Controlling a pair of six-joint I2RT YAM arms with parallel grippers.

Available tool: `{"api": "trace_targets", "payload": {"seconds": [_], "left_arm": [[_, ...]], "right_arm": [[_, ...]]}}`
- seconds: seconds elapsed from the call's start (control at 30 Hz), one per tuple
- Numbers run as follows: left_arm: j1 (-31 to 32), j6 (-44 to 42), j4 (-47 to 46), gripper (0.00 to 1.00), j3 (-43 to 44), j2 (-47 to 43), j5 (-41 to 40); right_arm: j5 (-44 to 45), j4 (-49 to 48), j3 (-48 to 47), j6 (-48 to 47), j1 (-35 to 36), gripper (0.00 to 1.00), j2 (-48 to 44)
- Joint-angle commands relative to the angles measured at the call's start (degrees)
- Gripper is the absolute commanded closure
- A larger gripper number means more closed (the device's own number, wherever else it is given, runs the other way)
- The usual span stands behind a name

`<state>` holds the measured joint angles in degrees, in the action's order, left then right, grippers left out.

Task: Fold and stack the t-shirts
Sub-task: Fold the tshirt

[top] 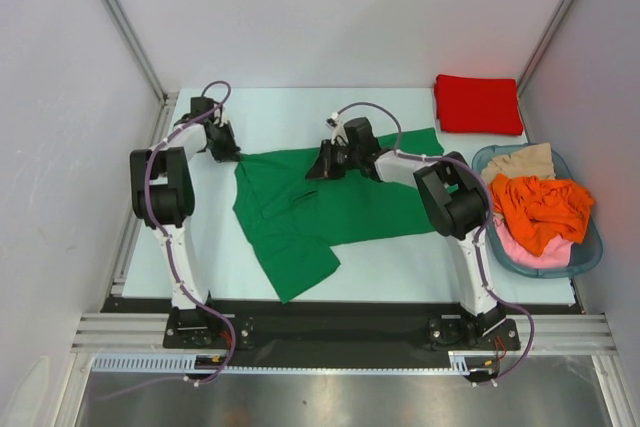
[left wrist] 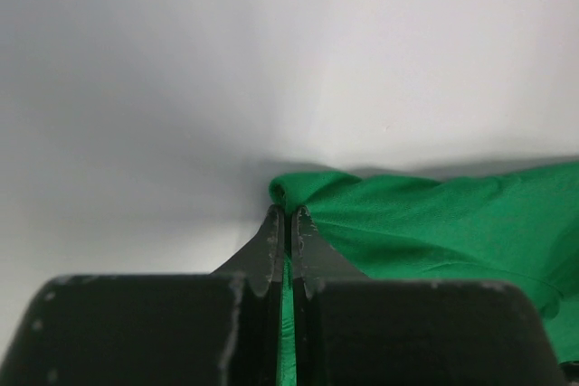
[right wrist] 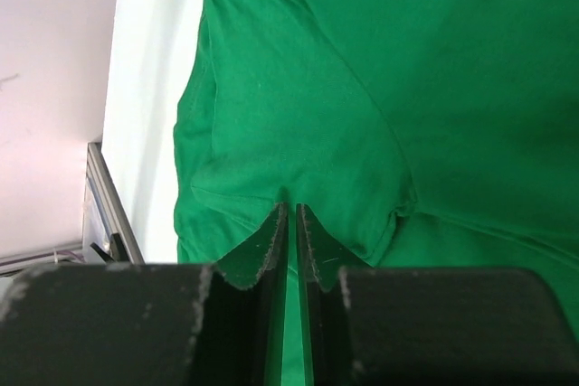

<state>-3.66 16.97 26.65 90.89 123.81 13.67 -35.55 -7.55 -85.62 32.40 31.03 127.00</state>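
1. The left claw (left wrist: 289,210) is pinched shut with only a thin sliver of the green t-shirt (left wrist: 425,223) between its tips, at a rolled corner of the cloth. The bite looks shallow, so a firm pull could slide the hem free.
2. The right claw (right wrist: 290,208) is closed almost to touching on a puckered fold of the same shirt, near a sleeve seam. I cannot tell how many layers it holds. If it holds only the top one, the fold would come out crooked.
3. The two grips sit at unlike places on the cloth, so uneven lifting could twist the shirt. The bunched part that trails toward the near edge might drag.
4. The shirt lies rumpled mid-desk (top: 420,257) between the arms. The folded red t-shirt (top: 478,104) sits at the far right corner, well apart.
5. The left arm reaches forward with its elbow high and its wrist tipped down onto the shirt's far-left corner. The right arm reaches forward and bends leftward, with its forearm above the cloth, where it could snag the fold.
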Motion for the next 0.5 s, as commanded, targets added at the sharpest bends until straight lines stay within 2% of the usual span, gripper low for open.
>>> {"api": "trace_targets", "payload": {"seconds": [0.0, 0.23, 0.47], "left_arm": [[-2.1, -0.4, -0.3, 1.00, 2.0, -1.9, -4.1], [-2.1, -1.4, 0.0, 1.00, 2.2, -2.9, -4.1], [-2.2, -1.4, 0.0, 1.00, 2.4, -2.9, -4.6]], "right_arm": [[-1.3, -1.3, -1.3, 0.9, 0.7, 0.88, 1.4], [-1.5, 0.2, -2.3, 0.7, 2.2, 0.88, 4.0], [-1.3, 2.8, 1.4, -1.6, 3.2, 0.88, 2.0]]}}
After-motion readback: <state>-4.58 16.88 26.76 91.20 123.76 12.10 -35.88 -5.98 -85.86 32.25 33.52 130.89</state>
